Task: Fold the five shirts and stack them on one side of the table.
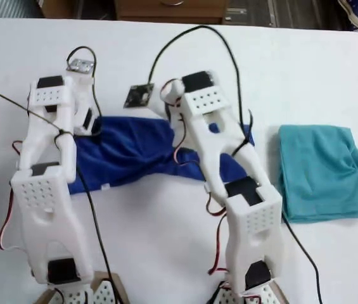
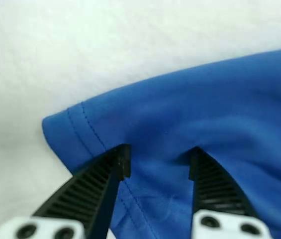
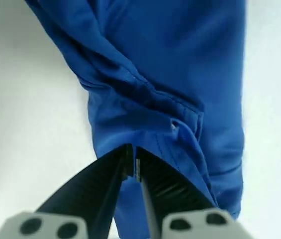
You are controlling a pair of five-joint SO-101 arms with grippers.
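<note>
A blue shirt lies crumpled across the middle of the white table, partly under both arms. My left gripper is at the shirt's far left corner. In the left wrist view it stands open, its fingertips resting on the blue shirt just inside a stitched hem. My right gripper is at the shirt's far edge near the middle. The right wrist view shows it shut and empty just over the blue shirt. A folded teal shirt lies at the right side.
Black cables loop over the far half of the table above the right arm, and another cable runs down beside the left arm. A table edge and floor show at the far side. Bare table stretches at the far left and between the arm bases.
</note>
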